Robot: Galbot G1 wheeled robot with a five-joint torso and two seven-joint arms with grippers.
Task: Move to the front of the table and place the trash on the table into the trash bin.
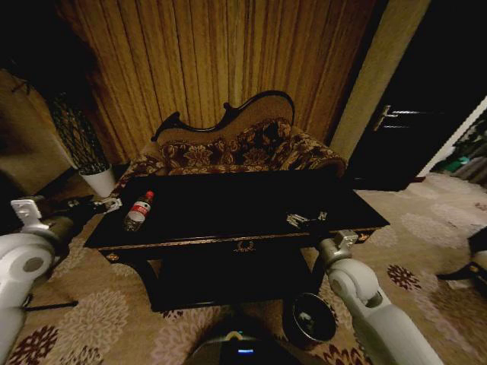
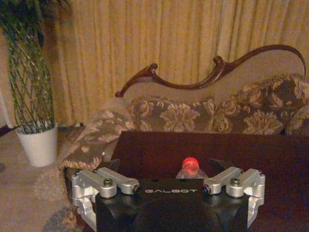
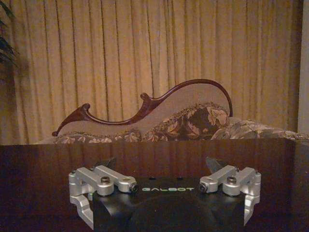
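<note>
The glossy black table [image 1: 251,199] bears a red-capped bottle [image 1: 139,211].

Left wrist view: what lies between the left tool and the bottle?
Nothing: the open left tool faces the bottle, red cap pointing away from it, with bare table around.

Bottle [image 1: 138,211]: lying on the table [image 1: 228,205], toward its left end
Right tool: held over the table's front right
Trash bin [image 1: 310,319]: standing on the floor below the front right corner
Sofa [image 1: 236,148]: standing behind the table
</note>
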